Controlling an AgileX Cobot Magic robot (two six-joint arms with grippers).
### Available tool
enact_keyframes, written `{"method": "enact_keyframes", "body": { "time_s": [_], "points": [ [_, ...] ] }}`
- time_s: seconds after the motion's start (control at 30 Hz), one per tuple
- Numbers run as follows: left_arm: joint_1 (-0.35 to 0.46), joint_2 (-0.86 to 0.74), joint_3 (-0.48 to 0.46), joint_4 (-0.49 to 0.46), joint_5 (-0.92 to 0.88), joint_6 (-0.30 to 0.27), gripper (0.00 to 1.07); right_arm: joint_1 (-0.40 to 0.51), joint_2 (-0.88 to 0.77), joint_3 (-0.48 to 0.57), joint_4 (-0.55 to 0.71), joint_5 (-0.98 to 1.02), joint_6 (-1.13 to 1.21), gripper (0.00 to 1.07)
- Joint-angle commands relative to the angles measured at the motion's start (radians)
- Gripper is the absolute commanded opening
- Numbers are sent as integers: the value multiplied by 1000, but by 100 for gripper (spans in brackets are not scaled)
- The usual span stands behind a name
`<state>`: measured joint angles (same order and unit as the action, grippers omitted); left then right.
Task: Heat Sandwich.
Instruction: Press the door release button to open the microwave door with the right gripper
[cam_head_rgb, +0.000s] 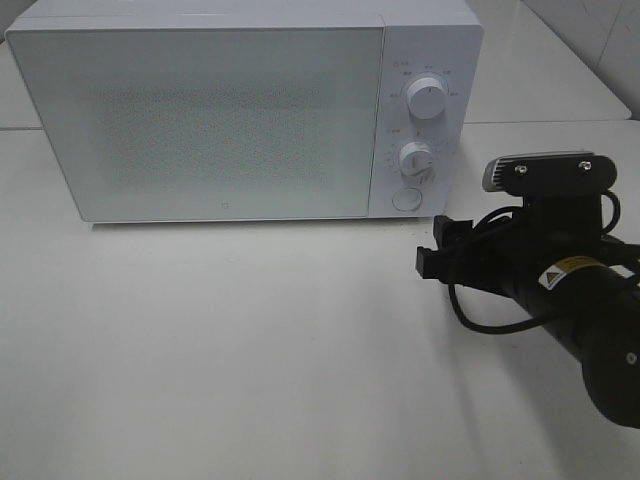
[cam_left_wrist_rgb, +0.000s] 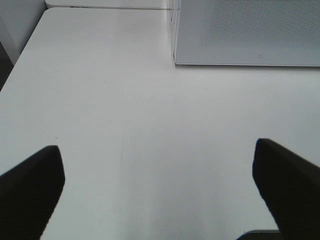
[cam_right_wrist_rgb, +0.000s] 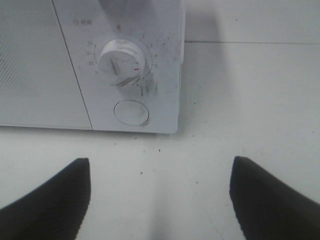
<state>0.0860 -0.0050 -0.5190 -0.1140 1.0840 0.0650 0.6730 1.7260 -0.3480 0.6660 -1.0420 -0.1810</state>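
Nearest me, the black right gripper (cam_head_rgb: 433, 245) hangs low over the plain white tabletop (cam_head_rgb: 250, 350) with its jaws apart and nothing between them, pointed at the control panel. The black left gripper (cam_left_wrist_rgb: 156, 147) is also spread wide and empty, over bare table off the oven's front left corner. Beyond them stands the white box-shaped microwave oven (cam_head_rgb: 200, 110), its frosted door shut, with an upper round dial (cam_head_rgb: 428, 98), a lower round dial (cam_head_rgb: 416, 158) and a round push button (cam_head_rgb: 406, 199) below. The sandwich shows in no view. It may sit behind that door, but I cannot tell. If so, I'd guess the timer remains to be set. Nothing blocks the panel.
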Motion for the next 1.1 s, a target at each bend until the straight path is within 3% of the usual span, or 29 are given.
{"method": "enact_keyframes", "body": {
  "time_s": [0.03,0.57,0.87,1.1],
  "points": [
    [3,-16,2,-1,-13,-4,98,36,23,-18,37,-15,-14,75],
    [3,-16,2,-1,-13,-4,98,51,33,-18,38,-81,26,74],
    [3,-16,2,-1,-13,-4,98,51,33,-18,37,-106,433,74],
    [3,-16,2,-1,-13,-4,98,51,33,-18,37,-105,977,74]
  ]
}}
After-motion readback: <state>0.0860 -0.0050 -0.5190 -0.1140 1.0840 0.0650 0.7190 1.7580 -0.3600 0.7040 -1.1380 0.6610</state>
